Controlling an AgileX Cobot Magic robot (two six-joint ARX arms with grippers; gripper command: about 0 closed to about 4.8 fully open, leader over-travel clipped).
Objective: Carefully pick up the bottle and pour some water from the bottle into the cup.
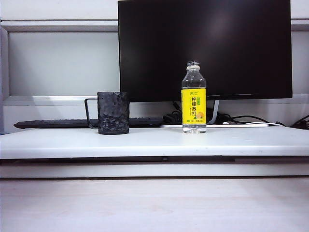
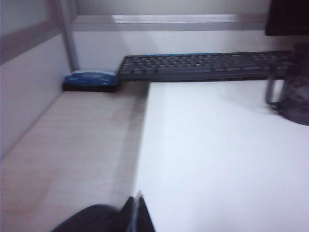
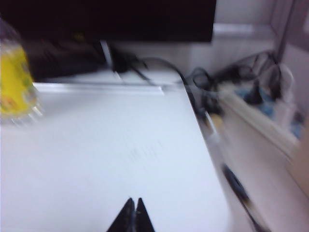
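**Both grippers closed and empty, well back from bottle and cup**

Exterior view: bottle (image 1: 193, 98) upright on the white board (image 1: 154, 142), capless, yellow label facing the camera, right of centre. Cup (image 1: 113, 113) upright on the same board, left of the bottle and well apart from it, handle pointing left. Behind both, a dark monitor (image 1: 205, 48) and a keyboard (image 1: 58, 123). No arm or gripper in sight here.

Left wrist view: left gripper (image 2: 139, 215) low over the near edge of the board (image 2: 217, 154), fingertips pressed together, holding nothing, touching nothing. Cup (image 2: 295, 84) far ahead at the frame's edge, blurred.

Right wrist view: right gripper (image 3: 133, 215) likewise pinched shut and empty above the board (image 3: 120, 159). Bottle (image 3: 15, 84) far ahead, blurred, only partly in frame.
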